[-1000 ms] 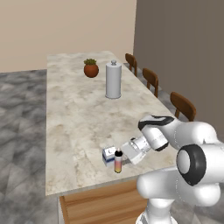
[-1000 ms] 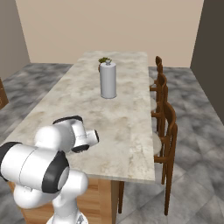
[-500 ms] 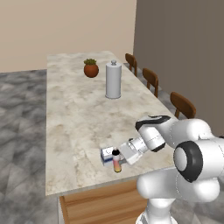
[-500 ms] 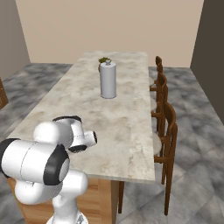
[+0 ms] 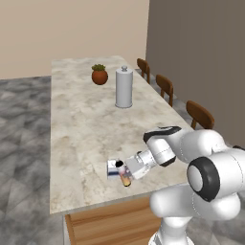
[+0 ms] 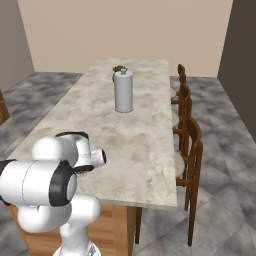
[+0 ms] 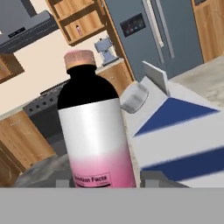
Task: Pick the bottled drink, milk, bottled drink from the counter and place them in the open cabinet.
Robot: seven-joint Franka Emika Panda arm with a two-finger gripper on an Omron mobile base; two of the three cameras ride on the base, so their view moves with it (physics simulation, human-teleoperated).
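Your end effector (image 5: 125, 173) sits low over the table (image 5: 81, 124), close to its near edge, with the arm reaching in from the right. In the hand view a bottled drink (image 7: 96, 131) stands right in front of the camera, between the two fingertips (image 7: 151, 182); the tips sit tight against its base on either side, so you appear to be clamped on that bottle. It has a dark upper body, a white middle fading to a pink band at the bottom, and a pinkish cap.

The milk carton (image 7: 175, 131) stands just beside that bottle, white with blue panels and a gabled top, its round grey spout cap almost touching the bottle's shoulder. In the left base view the carton (image 5: 113, 168) is near the table's near edge, touching or nearly touching the end effector.

Farther along the table, a tall grey canister (image 5: 124, 87) stands upright near the right edge, and a small potted plant (image 5: 99, 75) sits beyond it towards the far end. Wooden chairs (image 6: 190, 150) line the right edge.
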